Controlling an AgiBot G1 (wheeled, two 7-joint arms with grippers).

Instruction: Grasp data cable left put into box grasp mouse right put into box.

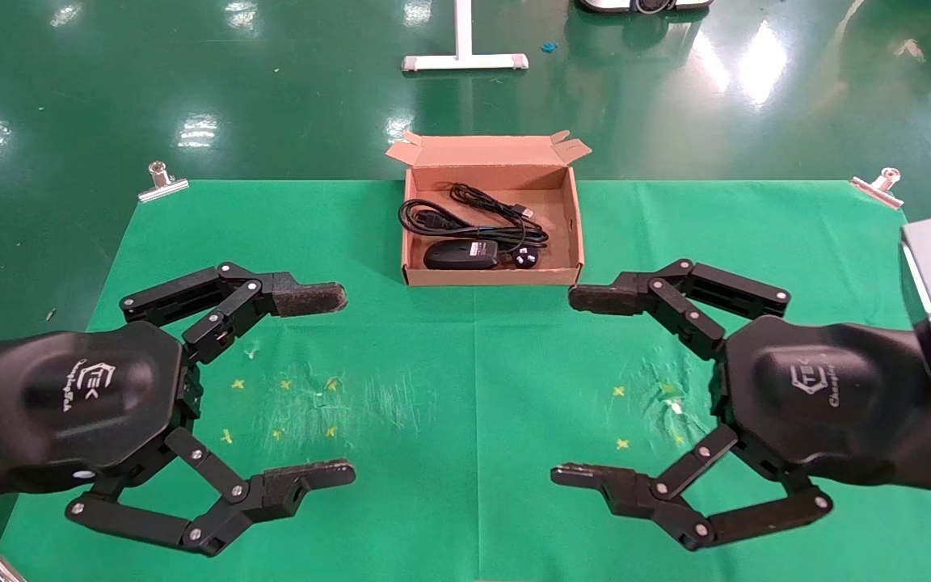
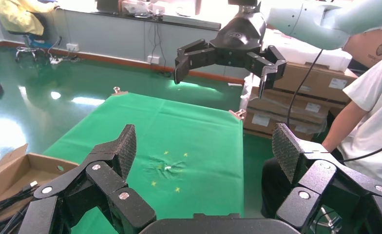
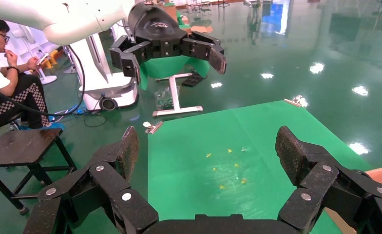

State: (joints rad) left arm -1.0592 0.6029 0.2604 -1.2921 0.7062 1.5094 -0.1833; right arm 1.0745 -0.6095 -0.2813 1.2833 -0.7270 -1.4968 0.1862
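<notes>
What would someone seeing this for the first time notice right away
Two big black grippers, the left gripper and the right gripper, hang wide open and empty over the green cloth, facing each other. Behind them, at the cloth's far edge, the box already holds the mouse and the data cable.

Brown box (image 1: 575, 218), black mouse (image 1: 459, 255), green cloth (image 1: 465, 356).

In the head view both arms run off the side edges. The mouse (image 1: 459, 255) hides part of the cable (image 1: 465, 218). In the left wrist view the box (image 2: 18, 170) is cut by the edge, and the right wrist view shows only its corner (image 3: 381, 175).
</notes>
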